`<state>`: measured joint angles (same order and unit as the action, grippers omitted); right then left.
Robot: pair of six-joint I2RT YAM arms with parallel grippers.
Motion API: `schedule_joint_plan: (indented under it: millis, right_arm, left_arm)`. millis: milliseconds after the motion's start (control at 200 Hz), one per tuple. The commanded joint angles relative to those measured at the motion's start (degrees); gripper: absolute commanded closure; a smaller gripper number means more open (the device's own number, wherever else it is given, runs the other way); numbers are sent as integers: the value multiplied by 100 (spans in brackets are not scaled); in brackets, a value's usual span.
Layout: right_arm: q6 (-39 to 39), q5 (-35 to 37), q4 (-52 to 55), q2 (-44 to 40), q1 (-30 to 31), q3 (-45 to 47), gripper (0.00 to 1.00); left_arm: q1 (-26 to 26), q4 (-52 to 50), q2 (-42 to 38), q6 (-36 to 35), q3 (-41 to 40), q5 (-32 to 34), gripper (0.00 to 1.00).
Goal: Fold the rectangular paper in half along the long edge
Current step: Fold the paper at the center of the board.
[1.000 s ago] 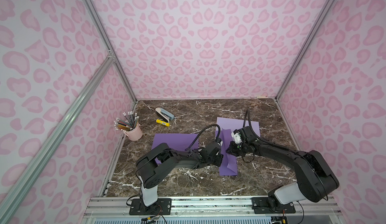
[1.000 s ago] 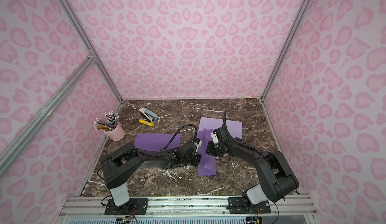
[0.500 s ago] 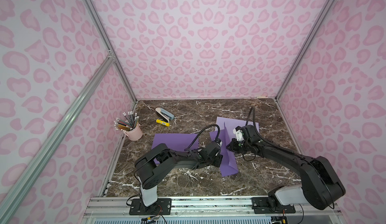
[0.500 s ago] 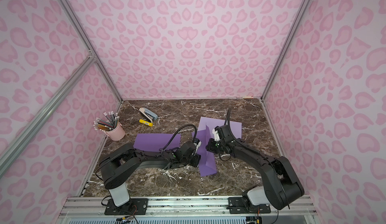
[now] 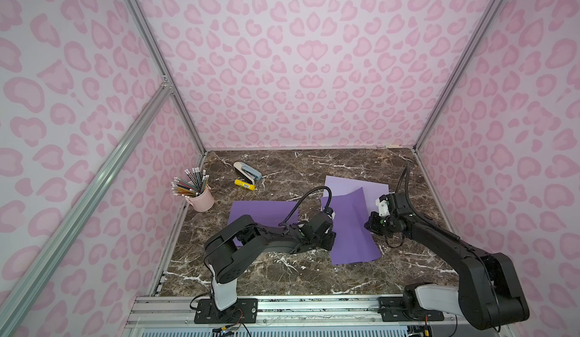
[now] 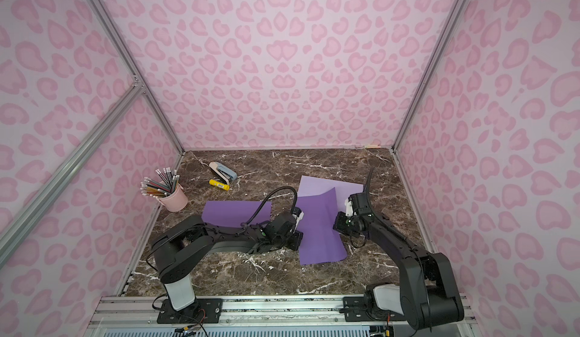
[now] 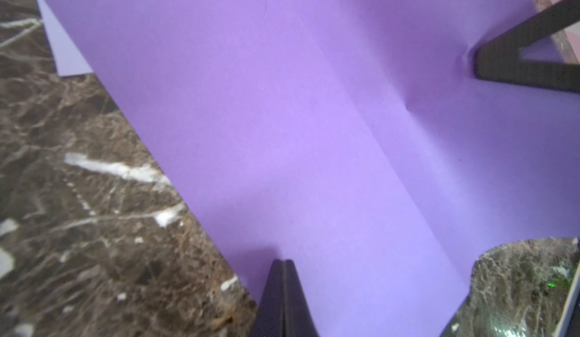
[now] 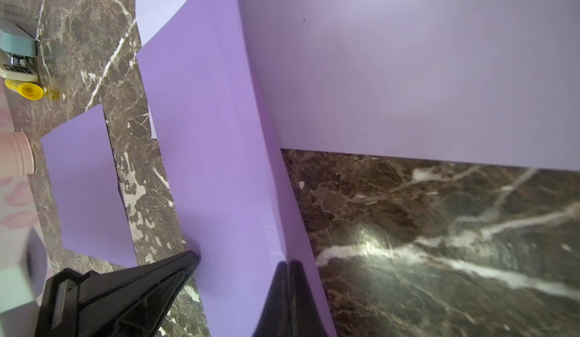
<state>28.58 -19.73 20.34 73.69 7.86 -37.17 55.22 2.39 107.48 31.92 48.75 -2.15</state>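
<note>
The purple rectangular paper (image 5: 351, 228) (image 6: 320, 228) lies right of centre on the marble table. A lengthwise crease runs through it, and its far end curls up off the table. My left gripper (image 5: 331, 241) (image 7: 284, 261) is shut, its tips resting on the paper's left edge. On the paper's right side my right gripper (image 5: 368, 225) (image 8: 288, 263) is shut too, with its tips pinching the raised edge. The right gripper has paper between its fingers. In the right wrist view the paper (image 8: 213, 131) fills the middle.
A pale lavender sheet (image 5: 348, 183) lies under the paper's far end. Another purple sheet (image 5: 260, 211) lies to the left, partly under my left arm. A pink cup of pencils (image 5: 202, 198), a stapler (image 5: 247, 170) and a yellow tube (image 5: 244, 184) sit at the back left.
My right gripper has slid to the right, away from the left one. The paper now shows wider than before. The left gripper has stayed put.
</note>
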Motion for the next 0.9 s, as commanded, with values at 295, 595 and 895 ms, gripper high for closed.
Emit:
schedule_joint_plan:
  millis: [295,595,895]
  right_arm:
    - [182,-698,51,-104,302,-415,100]
    - [603,-855,-367,171,878,-456,100]
    - [774,-647,-855,977,1397,-555,100]
  left_arm:
    - [-3,-560,106,-90,55,27,96]
    - [2,-630,177,-115,167,22,96]
    - [2,-695,125,-117,196,40,96]
